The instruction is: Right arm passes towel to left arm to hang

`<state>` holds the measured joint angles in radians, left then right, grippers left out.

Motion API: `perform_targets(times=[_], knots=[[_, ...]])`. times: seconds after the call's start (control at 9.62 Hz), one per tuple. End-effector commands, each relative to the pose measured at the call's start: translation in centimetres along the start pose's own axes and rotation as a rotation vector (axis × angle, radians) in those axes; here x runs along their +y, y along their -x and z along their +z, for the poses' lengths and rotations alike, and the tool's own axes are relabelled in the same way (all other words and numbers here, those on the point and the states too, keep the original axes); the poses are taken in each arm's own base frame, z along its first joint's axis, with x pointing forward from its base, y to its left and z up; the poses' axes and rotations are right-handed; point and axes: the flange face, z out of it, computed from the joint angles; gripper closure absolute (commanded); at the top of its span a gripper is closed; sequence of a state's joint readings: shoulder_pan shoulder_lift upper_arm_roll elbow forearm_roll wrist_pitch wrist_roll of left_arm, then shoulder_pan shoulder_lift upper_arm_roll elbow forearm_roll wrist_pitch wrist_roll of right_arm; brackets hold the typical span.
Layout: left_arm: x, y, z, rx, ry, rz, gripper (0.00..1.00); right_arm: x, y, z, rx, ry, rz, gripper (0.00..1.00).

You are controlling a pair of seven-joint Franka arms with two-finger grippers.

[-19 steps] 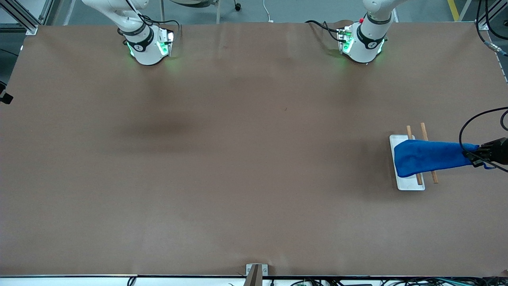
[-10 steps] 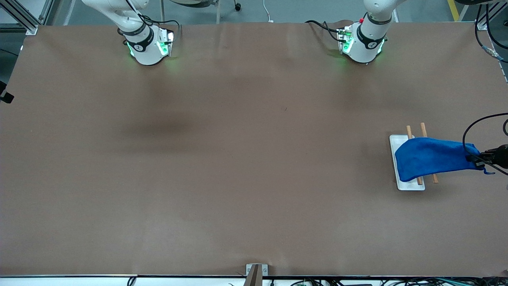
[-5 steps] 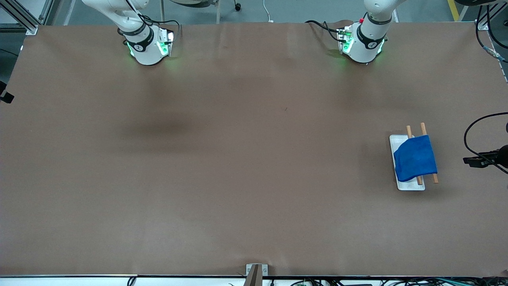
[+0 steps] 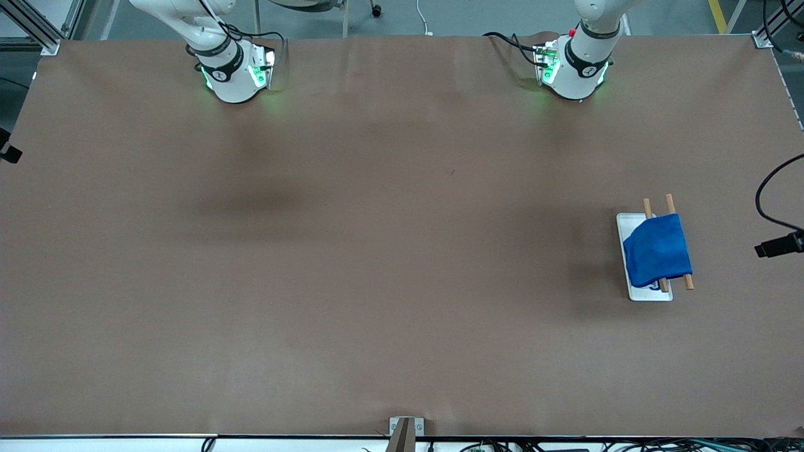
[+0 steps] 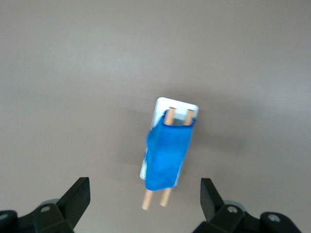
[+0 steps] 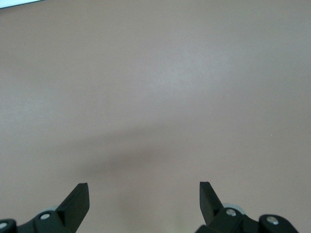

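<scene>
The blue towel point(image 4: 656, 251) hangs folded over two wooden rods point(image 4: 671, 203) of a small rack with a white base point(image 4: 648, 294), toward the left arm's end of the table. It also shows in the left wrist view point(image 5: 167, 155), draped over the rods point(image 5: 154, 199). My left gripper point(image 4: 763, 250) is open and empty, at the table's edge past the rack; its jaws stand wide in the left wrist view point(image 5: 144, 184). My right gripper point(image 6: 143, 187) is open and empty over bare brown table, out of the front view.
The brown table cover point(image 4: 377, 251) fills the view. The two arm bases point(image 4: 235, 72) point(image 4: 571, 69) stand along the table's edge farthest from the front camera. A black cable point(image 4: 763, 194) loops near the left gripper.
My left gripper let go of the towel and drew away from the rack toward the table's edge. The towel dropped from a stretched span to a short fold over the rods.
</scene>
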<state>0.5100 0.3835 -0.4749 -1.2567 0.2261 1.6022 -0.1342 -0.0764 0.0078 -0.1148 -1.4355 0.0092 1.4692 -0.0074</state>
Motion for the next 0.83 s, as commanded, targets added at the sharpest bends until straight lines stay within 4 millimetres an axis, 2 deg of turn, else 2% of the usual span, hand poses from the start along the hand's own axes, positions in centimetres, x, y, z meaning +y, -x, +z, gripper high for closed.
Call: perform_targets(times=[0.0,0.21,0.31,0.52,0.73], knots=[[3.3,3.4,-4.6,0.032,-0.041,0.038,0.0,0.1,0.0,-0.4,0.0,0.019,0.001,0.0],[7.5,6.8,-8.7,0.037,-0.055,0.091,0.0,-0.2,0.0,-0.3,-0.001,0.02,-0.004,0.0],[9.1,8.3,-9.8,0.02,-0.03,0.116,0.0,-0.1,0.0,-0.4,0.0,0.023,-0.005,0.0],[9.9,9.4,-10.9,0.019,0.001,0.132,0.0,-0.1,0.0,-0.5,0.002,0.023,-0.003,0.0],[10.9,9.7,-10.5,0.0,0.022,0.157,0.0,0.0,0.0,-0.5,0.002,0.022,0.0,0.0]])
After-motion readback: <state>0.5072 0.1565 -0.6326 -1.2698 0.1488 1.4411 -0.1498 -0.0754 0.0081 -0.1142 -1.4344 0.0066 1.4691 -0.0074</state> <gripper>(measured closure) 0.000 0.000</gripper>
